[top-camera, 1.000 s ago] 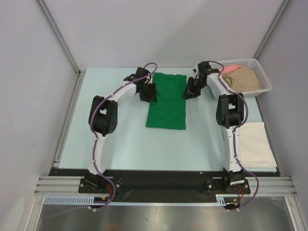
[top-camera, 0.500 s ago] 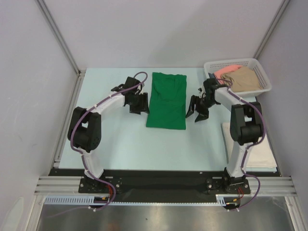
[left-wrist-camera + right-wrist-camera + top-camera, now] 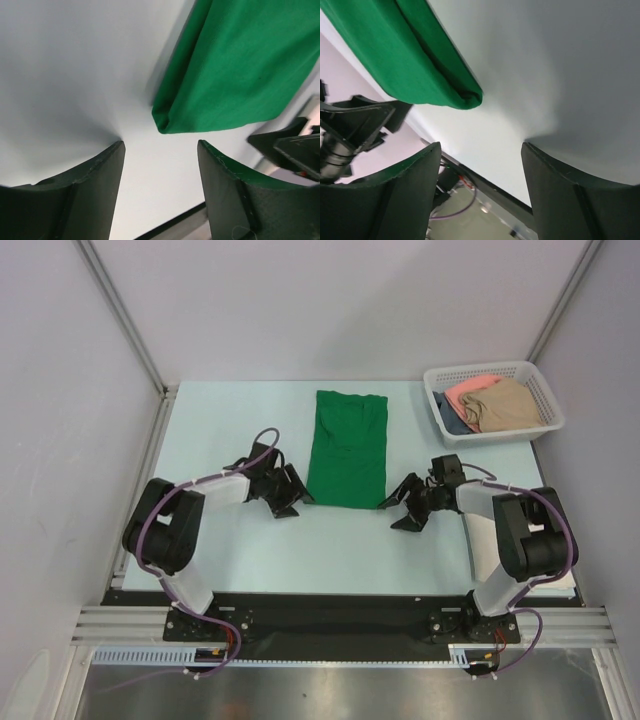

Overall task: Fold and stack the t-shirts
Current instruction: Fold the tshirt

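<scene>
I judge the bright green cotton t-shirt (image 3: 348, 448) to be light, limp and a little slippery layer on layer. It will not hold a shape of its own, so anything I lift will sag and drag the rest along the pale blue tabletop (image 3: 230, 430). The best places to take hold look like its two near corners, pinching through every layer at the doubled edge so the fold does not slide apart. The shirt lies flat at the middle of the table as a long narrow rectangle, with both sides turned in, the collar end far and the hem end near. The surface is smooth, with a soft rolled lip at each side. The left gripper (image 3: 160, 144) sits low just left of the near left corner, with its jaws apart and nothing between them. The right gripper (image 3: 480, 145) mirrors it at the near right corner, also spread and empty. Salmon-pink (image 3: 468, 392) and tan (image 3: 510, 405) shirts wait bunched in the white plastic mesh basket (image 3: 540, 375) at far right.
</scene>
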